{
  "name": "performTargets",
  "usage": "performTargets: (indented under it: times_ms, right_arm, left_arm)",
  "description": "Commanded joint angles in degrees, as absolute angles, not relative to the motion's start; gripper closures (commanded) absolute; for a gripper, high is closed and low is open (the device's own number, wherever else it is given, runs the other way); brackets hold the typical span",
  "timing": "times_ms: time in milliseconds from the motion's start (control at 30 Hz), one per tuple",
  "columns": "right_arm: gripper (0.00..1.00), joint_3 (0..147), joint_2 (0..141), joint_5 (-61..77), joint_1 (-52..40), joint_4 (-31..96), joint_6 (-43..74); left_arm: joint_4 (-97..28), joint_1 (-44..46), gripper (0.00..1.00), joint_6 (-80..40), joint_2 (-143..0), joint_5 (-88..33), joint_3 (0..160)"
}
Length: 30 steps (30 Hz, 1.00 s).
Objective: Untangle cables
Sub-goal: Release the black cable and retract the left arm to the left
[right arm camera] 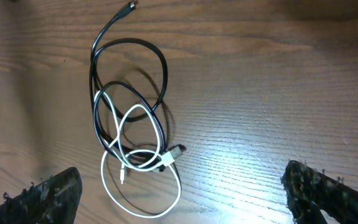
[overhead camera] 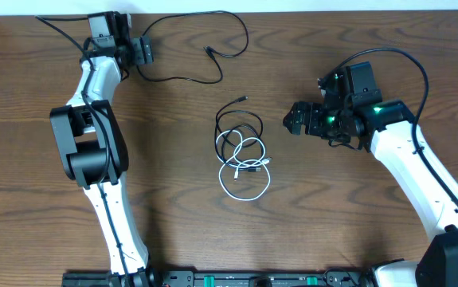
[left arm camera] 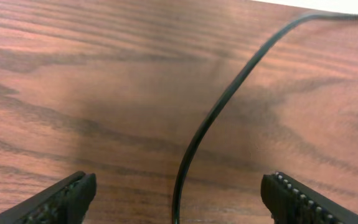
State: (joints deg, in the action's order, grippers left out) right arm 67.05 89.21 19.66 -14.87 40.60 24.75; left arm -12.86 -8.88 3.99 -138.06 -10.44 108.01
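1. We see a brown table (overhead camera: 332, 223) with dark wavy wood lines.
2. We see a white cable (right arm camera: 103, 176), a looped black cable (right arm camera: 164, 68) and a long black cable (left arm camera: 194, 140).
3. We see white-and-black robot arms (overhead camera: 420, 175).

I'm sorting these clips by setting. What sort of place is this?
Probably a robotics lab bench: a left arm and right arm mounted at a wood-grain table, tangled cables between them.

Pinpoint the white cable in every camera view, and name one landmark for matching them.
Overhead: white cable at mid-table, looped into a coiled black cable.
Left wrist: not in it; only a separate black cable on the table.
Right wrist: white cable left of centre, in the lower half.
Landmark: the coiled black cable's free plug, above the loops in both.
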Motion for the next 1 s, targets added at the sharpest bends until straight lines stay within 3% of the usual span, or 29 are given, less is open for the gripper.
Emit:
performTargets:
  times_ms: [0,133,233,467,500,567,967]
  right_arm:
    - [0.01,66.61,88.51,19.40,-15.22,40.38,24.58]
    - [0.01,66.61,88.51,19.40,-15.22,40.49,24.58]
    - [0.01,66.61,88.51,19.40,-15.22,40.51,24.58]
    - [0.01,66.61,88.51,19.40,-15.35,40.53,24.58]
    - [0.01,66.61,88.51,19.40,-15.40,40.53,24.58]
    - [0.01,66.61,88.51,19.40,-15.46,40.53,24.58]
    - [0.01,66.59,88.51,19.38,-15.49,42.48,24.53]
  left_arm:
    - [-13.47,-8.58,0.13,5.96,-140.97,-8.88,107.81]
    - [-13.52,-8.05,0.16,6.02,-142.04,-5.02,107.37]
    - [-13.21,-8.05,0.27,5.98,-142.21,-5.08,107.35]
    - [-12.64,-8.05,0.73,5.93,-142.21,-5.10,107.37]
    - [-12.32,-8.05,0.75,5.93,-142.21,-5.10,107.37]
    - [-10.96,-8.05,0.92,5.96,-142.19,-5.08,107.37]
    - [2.50,-8.97,0.93,5.28,-136.35,-4.54,107.48]
